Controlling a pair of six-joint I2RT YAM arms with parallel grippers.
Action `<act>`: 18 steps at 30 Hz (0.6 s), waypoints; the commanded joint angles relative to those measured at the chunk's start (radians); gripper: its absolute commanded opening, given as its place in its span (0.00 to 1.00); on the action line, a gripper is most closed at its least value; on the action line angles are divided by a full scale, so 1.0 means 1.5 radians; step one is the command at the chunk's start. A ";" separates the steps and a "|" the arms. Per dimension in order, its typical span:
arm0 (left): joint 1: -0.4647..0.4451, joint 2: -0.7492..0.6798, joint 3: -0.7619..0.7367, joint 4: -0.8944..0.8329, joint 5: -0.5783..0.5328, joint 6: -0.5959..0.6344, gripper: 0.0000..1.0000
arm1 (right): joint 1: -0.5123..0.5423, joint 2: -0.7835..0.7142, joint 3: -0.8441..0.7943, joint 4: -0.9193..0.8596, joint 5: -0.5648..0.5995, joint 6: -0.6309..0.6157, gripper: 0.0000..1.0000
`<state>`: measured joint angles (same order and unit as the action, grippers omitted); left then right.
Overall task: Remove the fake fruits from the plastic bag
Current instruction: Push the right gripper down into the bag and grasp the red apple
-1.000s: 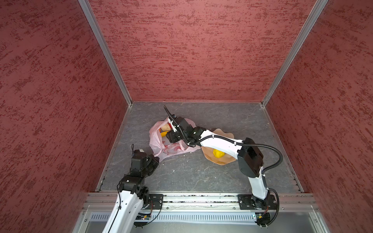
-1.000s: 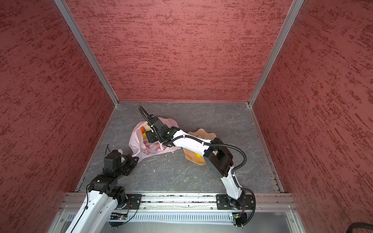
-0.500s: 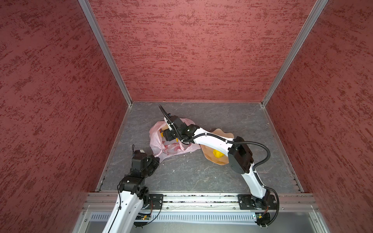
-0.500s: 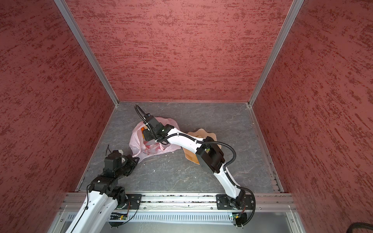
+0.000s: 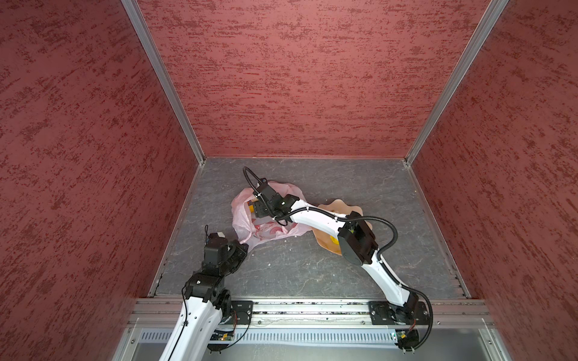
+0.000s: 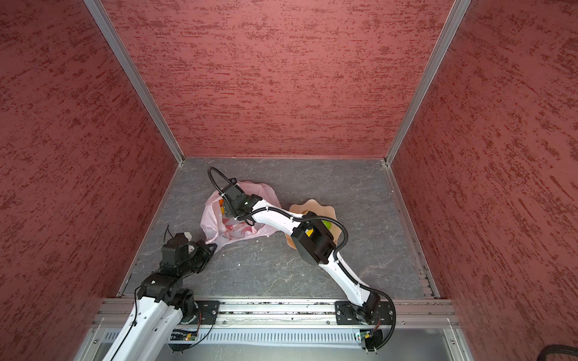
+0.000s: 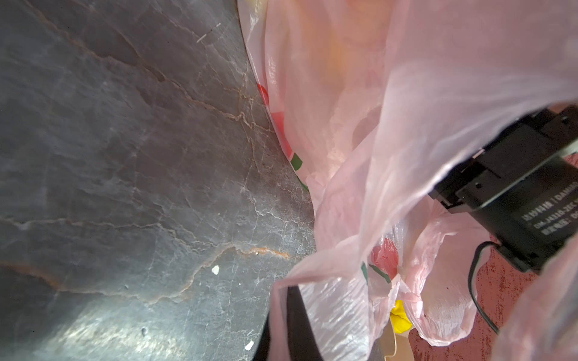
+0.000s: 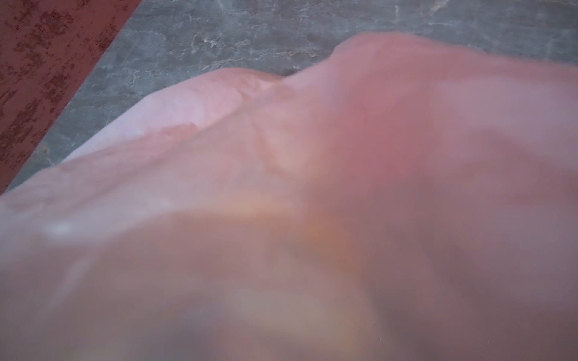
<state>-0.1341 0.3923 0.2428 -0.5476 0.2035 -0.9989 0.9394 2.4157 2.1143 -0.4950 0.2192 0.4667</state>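
In both top views the plastic bag (image 5: 268, 230) was seen crumpled on the grey bench (image 5: 312, 268). A stretched corner of it was clamped in the left claw (image 5: 244, 246), whose jaws were pressed together on the film. The right claw (image 5: 254, 210) was sunk into the bag's open mouth, and whether its jaws stood apart or together could not be told. An orange fruit (image 6: 221, 203) was glimpsed inside the bag, just beside the right claw. A tan plate (image 5: 339, 206) lay to the right of the right claw, under that arm's elbow and well apart from the left claw. A yellow fruit (image 5: 334, 240) and a green fruit (image 6: 327, 224) were seen on it.

In the left wrist view the bag's pink film (image 7: 406, 131) was draped over a dark finger (image 7: 295, 325) of the left claw, with bare bench (image 7: 125, 156) beside it. The right arm (image 7: 516, 193) showed black among the folds beyond, and the yellow fruit (image 7: 399, 318) was visible past the bag.

In the right wrist view blurred pink film (image 8: 312, 203) covered nearly everything and the claw itself was hidden. Only a strip of bench (image 8: 250, 28) and red wall (image 8: 37, 62) were seen beyond it.
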 commanded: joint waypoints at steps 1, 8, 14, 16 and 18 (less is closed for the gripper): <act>-0.003 0.001 -0.011 0.019 0.008 -0.007 0.00 | -0.010 0.019 0.023 0.041 0.057 0.059 0.75; -0.003 0.001 -0.016 0.021 0.009 -0.007 0.00 | -0.032 0.037 0.012 0.124 0.071 0.147 0.79; -0.003 0.002 -0.023 0.023 0.016 -0.004 0.00 | -0.045 0.051 0.011 0.169 0.087 0.200 0.81; -0.003 0.001 -0.025 0.023 0.018 -0.005 0.00 | -0.050 0.056 0.013 0.177 0.087 0.212 0.81; -0.003 -0.003 -0.027 0.023 0.019 -0.006 0.00 | -0.056 0.065 0.018 0.179 0.079 0.223 0.81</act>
<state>-0.1341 0.3943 0.2138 -0.5232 0.2169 -1.0019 0.8654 2.4729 2.1162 -0.2733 0.3153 0.7376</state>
